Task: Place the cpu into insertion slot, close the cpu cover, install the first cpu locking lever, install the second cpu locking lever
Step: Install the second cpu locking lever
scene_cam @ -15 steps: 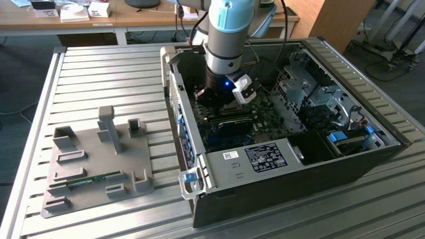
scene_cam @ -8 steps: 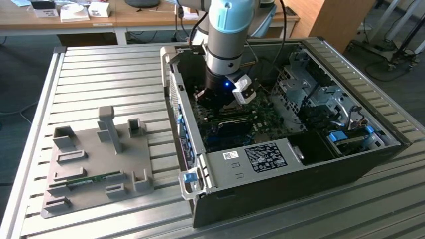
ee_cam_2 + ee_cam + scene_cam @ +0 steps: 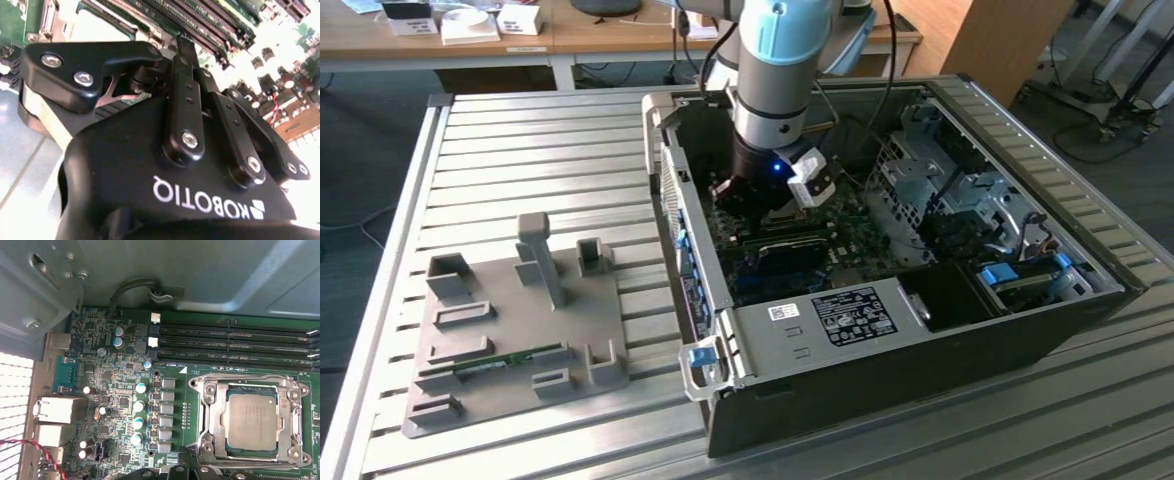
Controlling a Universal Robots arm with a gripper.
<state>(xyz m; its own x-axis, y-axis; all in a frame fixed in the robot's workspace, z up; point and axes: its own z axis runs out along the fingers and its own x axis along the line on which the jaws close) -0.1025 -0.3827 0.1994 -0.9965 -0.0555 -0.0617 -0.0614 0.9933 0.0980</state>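
In the first wrist view the cpu (image 3: 252, 421), a dull silver square, lies in the insertion slot (image 3: 250, 454) of the green motherboard (image 3: 115, 370). The cpu cover (image 3: 216, 420), a silvery frame with a square window, lies flat over it. My gripper's (image 3: 186, 460) dark fingertips sit just beside one corner of the socket frame. The second wrist view has the black fingers (image 3: 184, 90) drawn together into one narrow tip, the gripper (image 3: 183, 42) shut with nothing seen between them. In the exterior view the gripper (image 3: 754, 200) reaches down into the open computer case (image 3: 894, 340).
Long black memory slots (image 3: 235, 342) run beside the socket. A grey drive cage (image 3: 947, 190) fills the case at the exterior view's right. On the slatted table (image 3: 520, 150), a grey fixture (image 3: 507, 320) with a green memory stick (image 3: 494, 362) stands at that view's left.
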